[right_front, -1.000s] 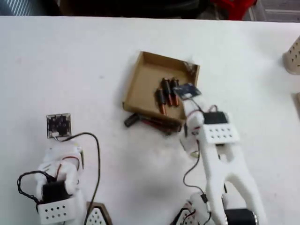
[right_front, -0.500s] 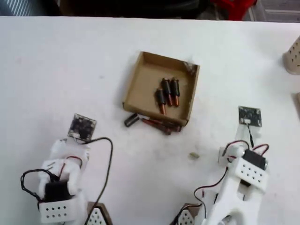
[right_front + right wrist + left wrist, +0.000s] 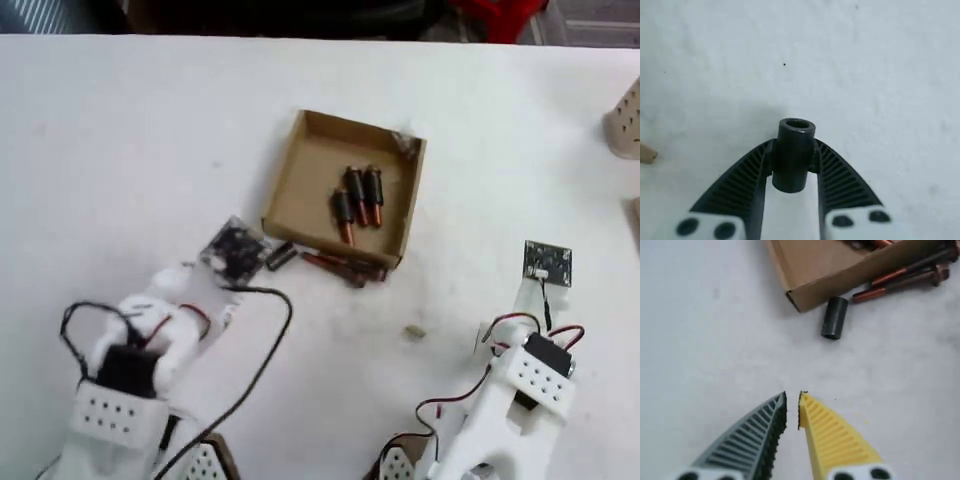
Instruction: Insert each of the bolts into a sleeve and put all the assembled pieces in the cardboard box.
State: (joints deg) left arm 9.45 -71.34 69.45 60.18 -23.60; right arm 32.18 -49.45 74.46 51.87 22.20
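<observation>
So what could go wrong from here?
1. The bolts lie tight against the box wall, so a grab there may catch the cardboard and shift the box.
2. The loose sleeve lies on its side near the left tool. A touch could roll it away.
3. The right tool pinches the held sleeve only at its tips, so it might tilt when a bolt goes in.

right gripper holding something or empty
Holding. The right gripper is shut on a short black cylindrical sleeve, whose open end sticks out past the tips.
</observation>
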